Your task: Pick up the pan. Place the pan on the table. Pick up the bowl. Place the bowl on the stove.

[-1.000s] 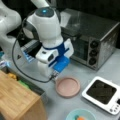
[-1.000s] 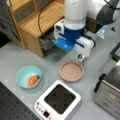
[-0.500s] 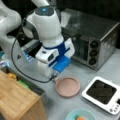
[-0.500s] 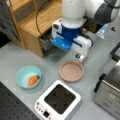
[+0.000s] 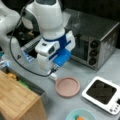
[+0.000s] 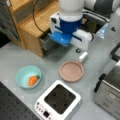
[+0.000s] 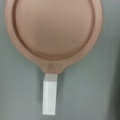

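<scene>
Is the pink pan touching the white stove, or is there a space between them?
Apart. In both front views, a strip of bare grey table shows between the pan and the stove; the pan lies flat on the table beside it.

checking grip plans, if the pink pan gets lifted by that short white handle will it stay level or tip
The pan would probably tip: its handle is short and sits at one edge, so the wide dish hangs off to one side. It looks rigid and shallow, likely light. It lies flat on the table, so a push should slide it, not roll it.

Steel toaster oven point(image 5: 96, 46), wooden cabinet point(image 6: 32, 22), and a small orange item point(image 6: 32, 80) inside teal dishware.
</scene>
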Robot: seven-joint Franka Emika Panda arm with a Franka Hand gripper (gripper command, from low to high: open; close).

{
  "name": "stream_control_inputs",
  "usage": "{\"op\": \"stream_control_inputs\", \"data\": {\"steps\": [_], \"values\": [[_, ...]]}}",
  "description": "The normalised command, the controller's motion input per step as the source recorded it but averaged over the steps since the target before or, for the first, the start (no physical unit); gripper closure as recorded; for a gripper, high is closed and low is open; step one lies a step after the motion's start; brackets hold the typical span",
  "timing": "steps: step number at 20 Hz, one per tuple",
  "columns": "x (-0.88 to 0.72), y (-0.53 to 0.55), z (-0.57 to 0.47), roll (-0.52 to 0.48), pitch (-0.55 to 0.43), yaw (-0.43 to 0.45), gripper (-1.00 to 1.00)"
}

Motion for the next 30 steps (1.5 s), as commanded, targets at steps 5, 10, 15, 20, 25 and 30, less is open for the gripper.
{"op": "stream_control_inputs", "data": {"steps": [5,10,15,20,25,30], "values": [[0.22,0.01,0.22,-0.040,0.244,-0.034,-1.00],[0.21,-0.01,0.10,-0.034,0.157,-0.016,-1.00],[0.21,-0.02,0.10,-0.023,0.153,-0.011,-1.00],[0.32,-0.07,0.21,0.047,0.171,0.023,-1.00],[0.43,-0.12,0.26,0.088,0.176,0.023,-1.00],[0.47,-0.19,0.21,0.125,0.191,0.018,-1.00]]}}
